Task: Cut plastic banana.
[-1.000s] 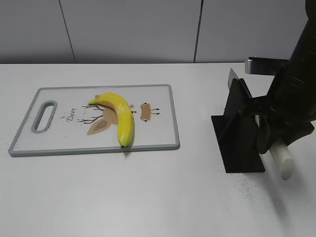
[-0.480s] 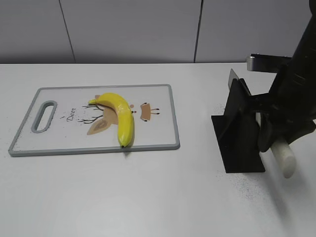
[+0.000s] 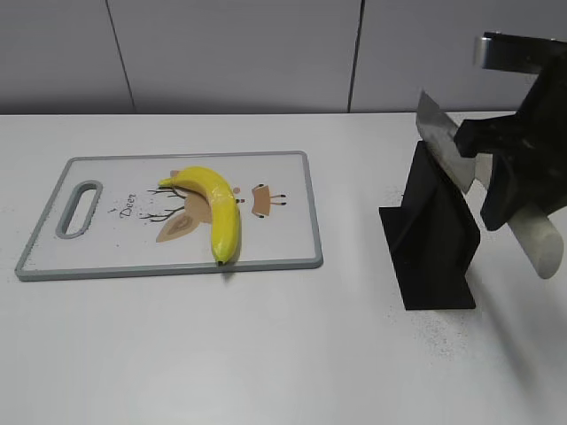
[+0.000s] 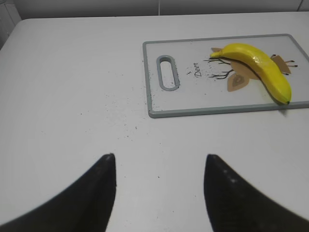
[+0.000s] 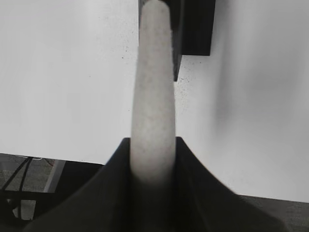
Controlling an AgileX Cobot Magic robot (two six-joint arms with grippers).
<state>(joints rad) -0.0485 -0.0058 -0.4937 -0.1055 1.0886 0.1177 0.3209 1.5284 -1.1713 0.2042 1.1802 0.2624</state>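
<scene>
Nearest the left wrist camera: two black fingers of the left gripper (image 4: 159, 193) spread wide, holding nothing, hovering over bare white tabletop (image 4: 72, 87). Beyond them, a grey-rimmed white plastic cutting board (image 4: 154, 112) with a slotted handle and a printed deer drawing. On that board, the glossy yellow curved plastic banana (image 3: 215, 208), lying on its side across the print, dark tip right at the board's near rim, untouched and whole.

Off to the right, well apart from the board: a black angular knife stand (image 3: 431, 239) on the table, with dark specks scattered around its base. Above it, the right gripper (image 5: 152, 159) clamped on the pale rounded handle of a steel-bladed kitchen knife (image 3: 447, 146), blade tilted and apparently clear of the stand.

Step in hand, by judgement: fetching the knife; no cut made yet. Next call: carrying the blade left across the open table, turning the edge downward, lining up across the banana's middle. Nothing visible between stand and board; only the stand itself close under the blade.
</scene>
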